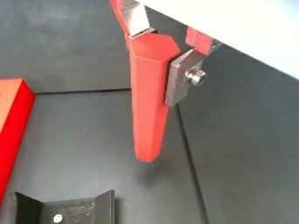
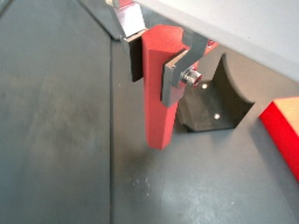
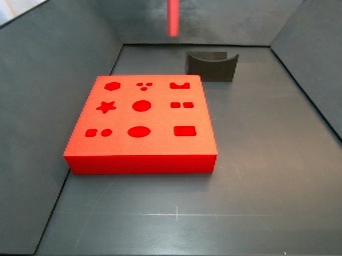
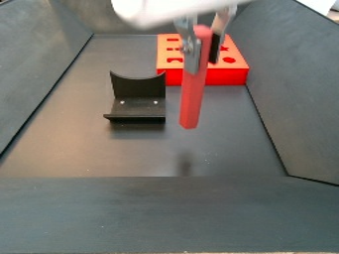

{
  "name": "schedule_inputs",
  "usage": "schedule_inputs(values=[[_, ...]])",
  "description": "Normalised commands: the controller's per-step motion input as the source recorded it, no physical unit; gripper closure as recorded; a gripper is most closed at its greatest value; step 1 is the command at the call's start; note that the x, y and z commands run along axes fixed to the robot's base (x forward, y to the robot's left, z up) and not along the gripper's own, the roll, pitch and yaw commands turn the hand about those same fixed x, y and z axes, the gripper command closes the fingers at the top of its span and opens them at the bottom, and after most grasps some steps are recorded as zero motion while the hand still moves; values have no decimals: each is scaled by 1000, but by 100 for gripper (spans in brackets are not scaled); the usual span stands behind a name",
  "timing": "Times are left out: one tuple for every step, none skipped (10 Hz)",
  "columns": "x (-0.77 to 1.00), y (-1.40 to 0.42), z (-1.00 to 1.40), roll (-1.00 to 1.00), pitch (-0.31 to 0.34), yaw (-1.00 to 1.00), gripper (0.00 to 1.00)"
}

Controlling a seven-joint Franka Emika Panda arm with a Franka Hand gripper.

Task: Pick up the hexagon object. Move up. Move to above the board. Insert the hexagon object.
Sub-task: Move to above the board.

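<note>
Near the far edge, the gripper point(image 4: 199, 40) clamps the hexagon object point(image 4: 192, 89), hanging upright; tilt could jam it against the board point(image 3: 144, 125).

the floor point(image 3: 254, 170) is a dark grey, matte surface walled by sloping dark panels in both side views. in a side view the board point(image 3: 143, 122) lies flat on it, left of centre, its cutouts facing up, with bare floor around it toward 3 and 6 o'clock. the dark grey u-shaped block point(image 3: 211, 64) rests on the floor at about 1 o'clock from the board, close to it, open side up. in a side view point(image 4: 137, 98) the same block sits at about 7 o'clock from the board point(image 4: 225, 62). the gripper point(image 4: 201, 45) hangs above the floor, closed on the hexagon object point(image 4: 192, 91), whose lower end is clear of the surface.
</note>
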Motion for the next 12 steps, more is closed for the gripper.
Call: schedule_inputs(values=[[23, 34, 371, 25, 3, -150, 100], [17, 28, 223, 27, 45, -101, 100], [-4, -1000, 306, 22, 111, -1000, 100], [-5, -1000, 295, 22, 118, -1000, 100], [-14, -1000, 303, 42, 108, -1000, 100], [-14, -1000, 299, 28, 100, -1000, 100], [-13, -1000, 300, 27, 106, -1000, 100], [-13, -1000, 304, 29, 115, -1000, 100], [-14, -1000, 307, 30, 120, -1000, 100], [-13, -1000, 309, 24, 122, -908, 100], [-12, -1000, 312, 6, 109, -649, 100], [-10, -1000, 315, -4, 98, -412, 100]])
